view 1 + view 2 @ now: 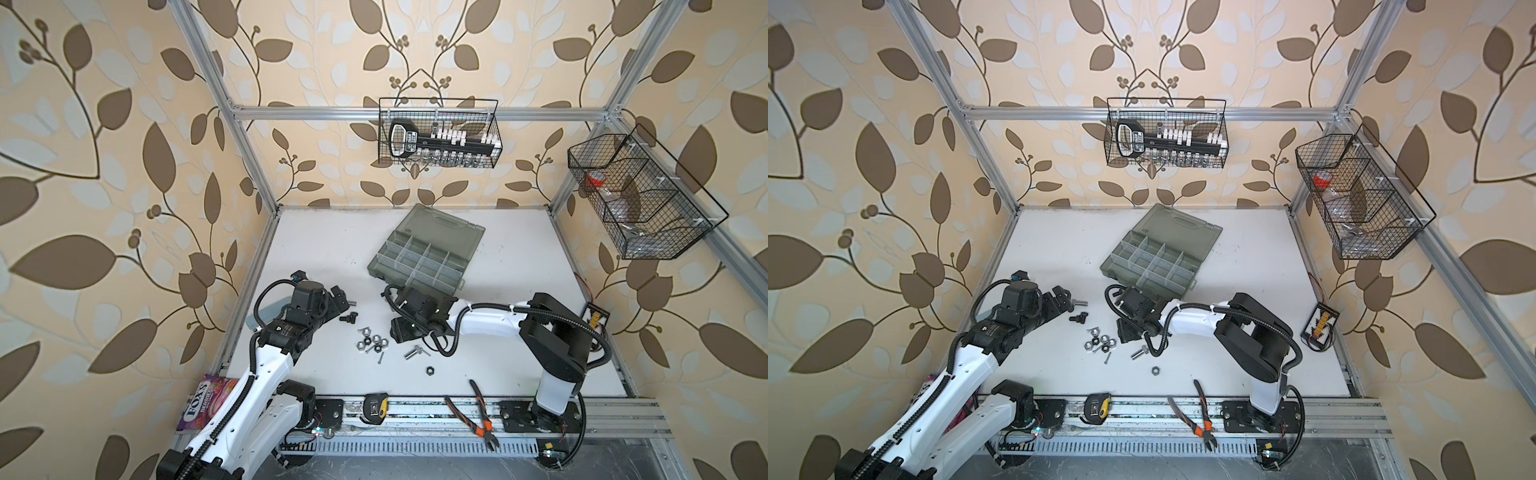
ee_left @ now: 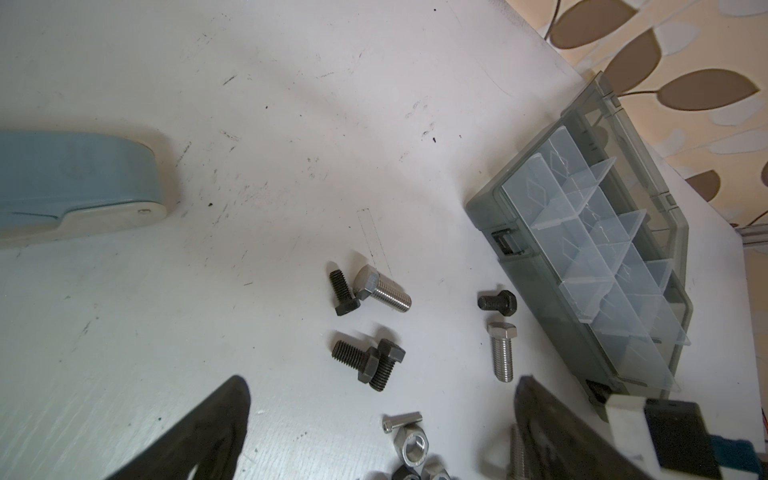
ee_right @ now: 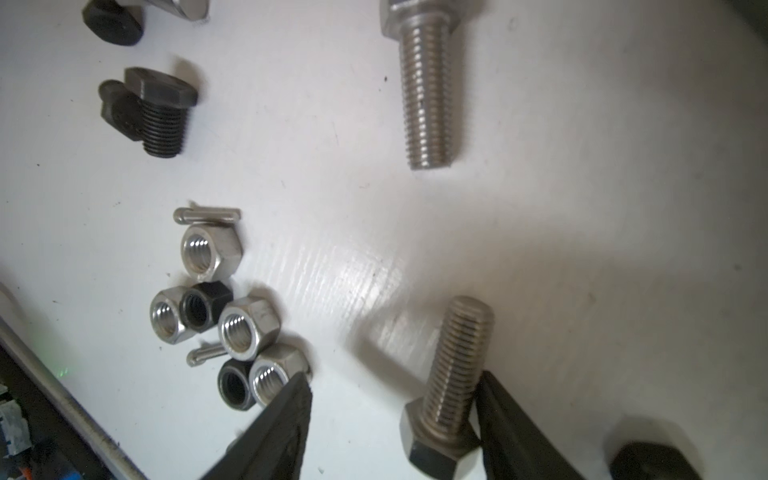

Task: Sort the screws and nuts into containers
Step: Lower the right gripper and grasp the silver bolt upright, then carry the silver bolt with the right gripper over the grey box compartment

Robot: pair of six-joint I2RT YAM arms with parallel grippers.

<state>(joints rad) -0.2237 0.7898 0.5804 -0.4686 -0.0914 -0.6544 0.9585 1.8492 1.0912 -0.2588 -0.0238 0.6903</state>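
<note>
On the white bench (image 1: 324, 249), walled by leaf-patterned wallpaper (image 1: 124, 166), we see the grey organiser box (image 1: 449, 232) lying open, its compartments (image 1: 419, 255) just beyond the loose screws (image 1: 348, 319) and nuts (image 1: 372, 341). Our left pincer (image 2: 380, 380) gapes wide, holding nothing. Our right pincer (image 3: 395, 378) stands partly open astride a silver hex bolt (image 3: 451, 374), unclamped.

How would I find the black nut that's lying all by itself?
Look at the white table, then find the orange-handled pliers at its front edge. Just past their handle tips lies the black nut. It sits alone, while the other nuts huddle in a pile further left.
</note>
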